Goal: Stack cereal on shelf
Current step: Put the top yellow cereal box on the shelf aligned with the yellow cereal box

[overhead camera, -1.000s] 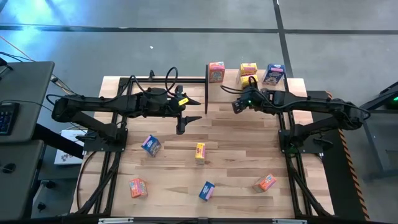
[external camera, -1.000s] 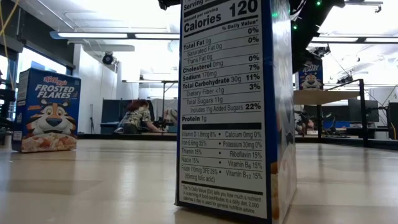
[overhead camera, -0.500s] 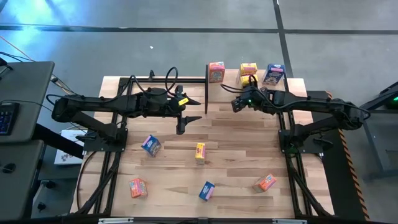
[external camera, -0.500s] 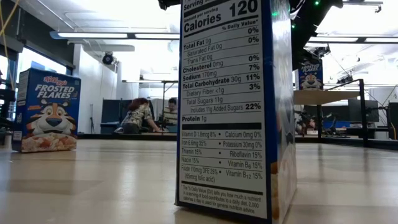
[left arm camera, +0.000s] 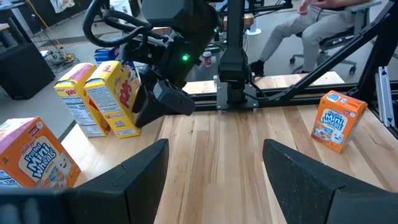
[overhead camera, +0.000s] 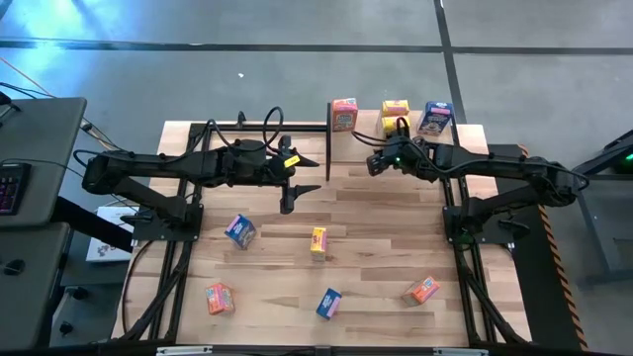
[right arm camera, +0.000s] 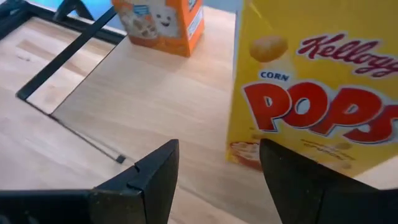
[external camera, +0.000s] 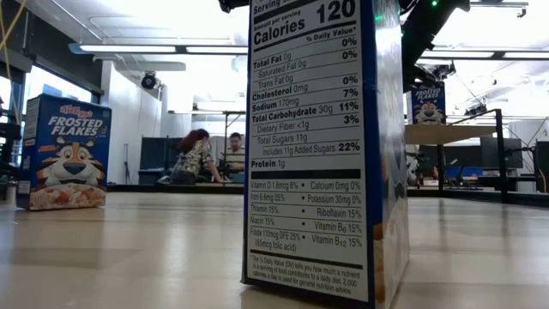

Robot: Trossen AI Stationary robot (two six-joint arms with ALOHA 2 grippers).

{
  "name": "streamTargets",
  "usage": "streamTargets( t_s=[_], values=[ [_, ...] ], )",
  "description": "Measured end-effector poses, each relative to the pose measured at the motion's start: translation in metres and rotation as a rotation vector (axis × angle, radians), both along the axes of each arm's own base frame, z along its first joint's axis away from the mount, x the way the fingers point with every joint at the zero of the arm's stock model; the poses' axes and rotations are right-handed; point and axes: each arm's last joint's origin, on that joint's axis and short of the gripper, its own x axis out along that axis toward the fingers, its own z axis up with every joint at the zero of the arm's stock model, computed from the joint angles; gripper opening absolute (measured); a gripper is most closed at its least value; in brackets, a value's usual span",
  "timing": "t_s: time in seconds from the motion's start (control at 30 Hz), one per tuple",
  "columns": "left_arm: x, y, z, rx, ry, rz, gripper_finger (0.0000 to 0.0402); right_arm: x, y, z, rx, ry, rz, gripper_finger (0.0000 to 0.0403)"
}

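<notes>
Seen from above, the shelf [overhead camera: 368,121] at the table's [overhead camera: 376,218] far edge carries an orange box [overhead camera: 344,114], yellow boxes [overhead camera: 396,110] and a blue box [overhead camera: 436,119]. Five more boxes lie scattered on the planks nearer the camera: a blue one [overhead camera: 240,230], a yellow one [overhead camera: 318,241], an orange one [overhead camera: 220,298], another blue [overhead camera: 328,303] and another orange [overhead camera: 422,290].

The low view adds what the overhead cannot. A nutrition panel [external camera: 309,146] fills the foreground, a Frosted Flakes box [external camera: 64,153] stands at left, and another blue box sits up on the shelf at right. People [external camera: 206,157] sit in the bright, strip-lit room behind.

The right wrist view shows a Corn Pops box [right arm camera: 311,106] upright on the pale board, just ahead of the right gripper [right arm camera: 217,149], whose fingers are apart with nothing between them. That arm reaches in level from the right, its gripper at the shelf's front edge.

The left gripper [overhead camera: 312,174] hovers over the bare mid-table, arm stretched in from the left, fingers spread and empty. Its camera catches a seated person [left arm camera: 311,25] beyond the table.
</notes>
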Motion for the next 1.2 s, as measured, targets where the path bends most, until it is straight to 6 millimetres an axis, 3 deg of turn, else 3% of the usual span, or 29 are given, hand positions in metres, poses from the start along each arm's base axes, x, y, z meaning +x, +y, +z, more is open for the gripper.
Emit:
streamTargets(
  t_s=[0.37,0.7,1.2],
  values=[
    [0.0,0.0,0.0,0.0,0.0,0.0,0.0252,0.0,0.0,-0.001,0.014,-0.002,0.011,0.0217],
    [0.0,0.0,0.0,0.0,0.002,0.0,0.0252,0.014,-0.003,-0.019,0.038,0.077,0.015,0.0217],
    [0.0,0.0,0.0,0.015,0.005,-0.004,0.0252,0.014,-0.004,-0.02,0.016,0.098,0.017,0.0217]
  ],
)
